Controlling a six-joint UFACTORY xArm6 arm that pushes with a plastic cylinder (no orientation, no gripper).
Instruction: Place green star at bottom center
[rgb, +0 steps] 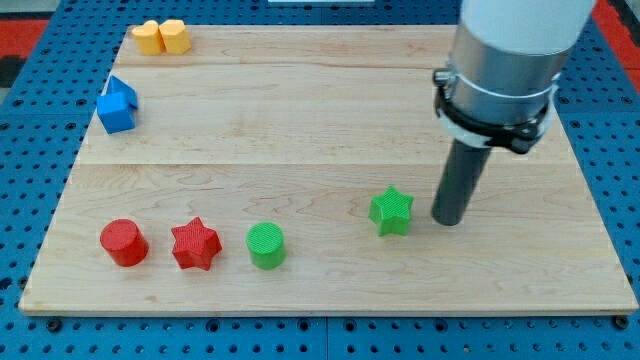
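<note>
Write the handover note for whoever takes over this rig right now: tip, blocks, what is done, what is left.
My tip is on the board, just to the view's right of the green star, a small gap between.
The star lies right of centre, above the bottom edge.
Red cylinder, red star and green cylinder line the bottom left.
Done: tip positioned beside the star.
Left: push it down-left to bottom centre.

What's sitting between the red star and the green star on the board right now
The green cylinder lies between the red star and the green star in the camera view, closer to the red star. My tip is just right of the green star.
</note>
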